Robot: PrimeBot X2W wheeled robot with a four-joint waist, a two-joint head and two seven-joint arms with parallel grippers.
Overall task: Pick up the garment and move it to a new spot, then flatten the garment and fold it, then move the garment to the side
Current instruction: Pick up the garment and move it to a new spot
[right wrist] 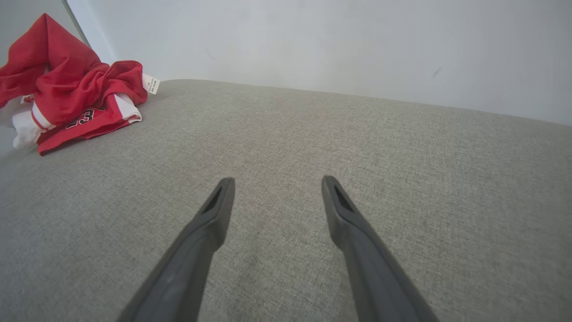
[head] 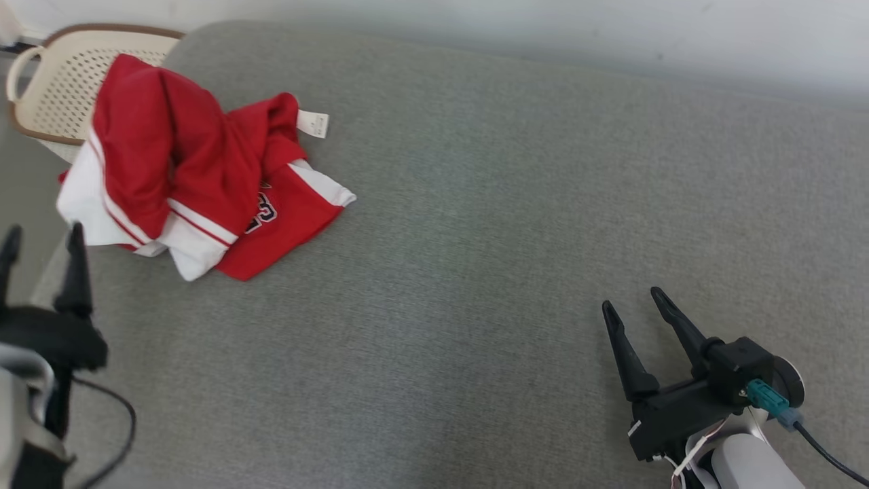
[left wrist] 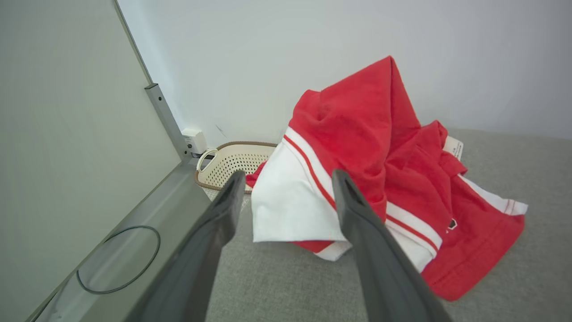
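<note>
Now you see the crumpled red-and-white jersey garment (head: 204, 183) on the grey fabric surface's (head: 475, 238) far-left corner, beside the cream perforated plastic basket (head: 61, 75); left claw (head: 44, 231) and right claw (head: 631, 299) both spread apart, gripping nothing.

A crumpled red-and-white garment (head: 204, 183) lies across the right side of a cream basket (head: 64, 75), hiding that part of the rim. Folds bury most of the dark printed number (head: 266, 212) on the cloth, so it cannot be read in full. The print on the white label (head: 313, 124) is too small to make out. The left end effector (head: 44, 231) is clipped by the head view's left edge, and the arm behind it runs off the bottom.
</note>
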